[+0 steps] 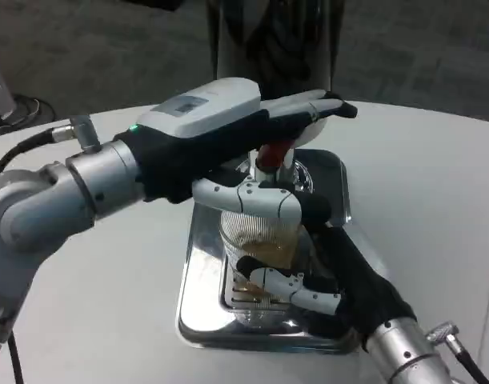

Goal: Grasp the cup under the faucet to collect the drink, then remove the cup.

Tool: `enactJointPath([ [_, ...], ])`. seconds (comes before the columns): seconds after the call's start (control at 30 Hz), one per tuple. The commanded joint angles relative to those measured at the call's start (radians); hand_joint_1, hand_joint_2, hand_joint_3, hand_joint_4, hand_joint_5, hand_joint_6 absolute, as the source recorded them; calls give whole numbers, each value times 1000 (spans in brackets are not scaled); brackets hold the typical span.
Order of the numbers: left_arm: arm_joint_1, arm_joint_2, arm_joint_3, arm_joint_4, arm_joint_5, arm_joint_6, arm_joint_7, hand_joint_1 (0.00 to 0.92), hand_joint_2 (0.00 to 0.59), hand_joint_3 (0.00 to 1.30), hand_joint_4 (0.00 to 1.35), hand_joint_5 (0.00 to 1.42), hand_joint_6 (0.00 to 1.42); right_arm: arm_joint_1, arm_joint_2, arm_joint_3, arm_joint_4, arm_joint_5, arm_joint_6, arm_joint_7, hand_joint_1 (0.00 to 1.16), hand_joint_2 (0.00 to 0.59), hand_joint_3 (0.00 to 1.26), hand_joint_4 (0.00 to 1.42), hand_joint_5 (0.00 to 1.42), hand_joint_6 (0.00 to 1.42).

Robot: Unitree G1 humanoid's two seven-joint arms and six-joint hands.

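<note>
Currently my right robot hand (296, 280) is open beside the cup (260, 240), which stands on the steel drip tray (198, 272) under the faucet (274, 156), amber drink showing inside. My left robot hand (252, 128) lies over the faucet's red handle (274, 152), pressing rather than clasping, as far as I can tell. Risk: cup overfills if the handle stays down; pulling away early spills onto the white counter (436, 200).
</note>
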Motion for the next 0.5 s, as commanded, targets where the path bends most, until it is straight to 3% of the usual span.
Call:
enactJointPath([
  [0.03,7,1,-27,10,25,-4,-25,0,105,118,16,107,255,-4,24,10,8,-13,-25,-39,654,217,17,22,39,129],
  [0.5,10,14,-25,-5,25,3,-37,0,109,118,17,107,266,-12,59,25,51,-30,-32,-99,663,209,0,22,39,129],
])
